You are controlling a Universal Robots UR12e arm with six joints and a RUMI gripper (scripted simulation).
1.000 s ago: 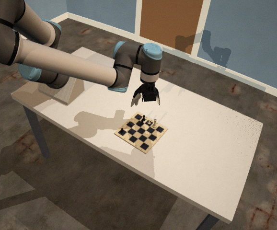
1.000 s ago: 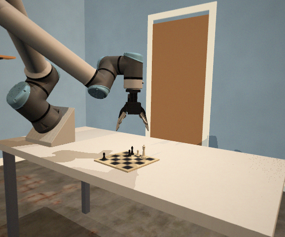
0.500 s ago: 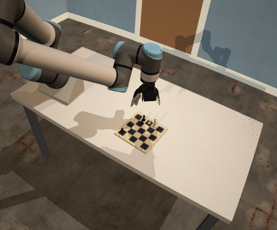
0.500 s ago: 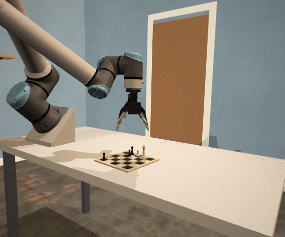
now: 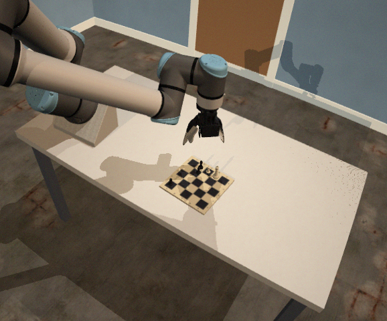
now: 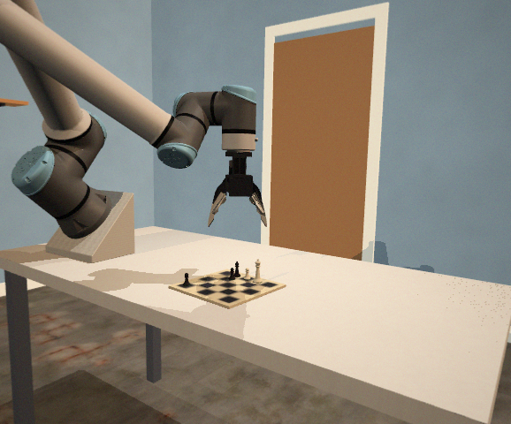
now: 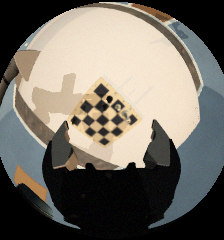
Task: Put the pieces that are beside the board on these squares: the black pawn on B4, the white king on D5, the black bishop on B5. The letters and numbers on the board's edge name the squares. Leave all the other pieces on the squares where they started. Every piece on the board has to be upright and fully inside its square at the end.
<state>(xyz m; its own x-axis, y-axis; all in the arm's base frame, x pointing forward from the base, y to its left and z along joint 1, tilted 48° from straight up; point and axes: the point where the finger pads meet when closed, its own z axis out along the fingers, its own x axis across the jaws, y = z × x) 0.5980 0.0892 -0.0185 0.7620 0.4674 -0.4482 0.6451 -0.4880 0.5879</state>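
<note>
The small chess board lies on the white table; it also shows in the exterior view and in the wrist view. On its far rows stand a black bishop, a black pawn, a short white piece and the tall white king, all upright. Another black pawn stands on the board's left corner square. My gripper hangs high above the board's far edge, open and empty; it also shows in the exterior view. The square labels are too small to read.
The arm's wedge base sits at the table's far left corner. The arm's long link reaches over the left part of the table. A door is behind the table.
</note>
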